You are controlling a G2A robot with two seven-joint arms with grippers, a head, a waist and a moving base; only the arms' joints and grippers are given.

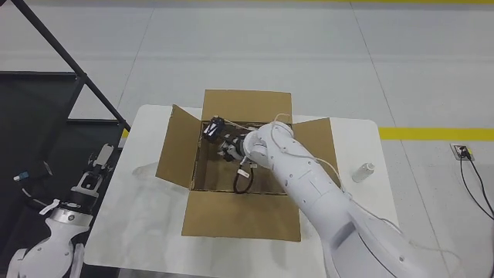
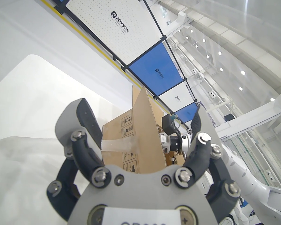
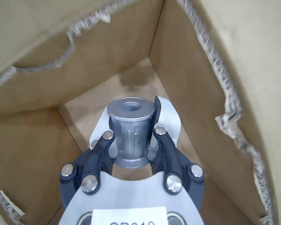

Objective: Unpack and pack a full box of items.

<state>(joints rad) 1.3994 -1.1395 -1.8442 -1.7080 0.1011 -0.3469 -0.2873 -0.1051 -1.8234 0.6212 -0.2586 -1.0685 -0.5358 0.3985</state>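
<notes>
Right end effector is clamped on a grey metal sleeve, low inside the open box at centre of the top view; likely mid-transfer, though lifting out or setting in I can't tell. Left end effector sits with fingers apart at lower left, beside the desk. Next move calls for a straight vertical path clear of the ragged flaps.

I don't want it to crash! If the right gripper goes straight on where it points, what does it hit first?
Probably the box floor, near the corner. The right gripper, jaws shut on a metal bush, points down inside the box; depth is unclear.
</notes>
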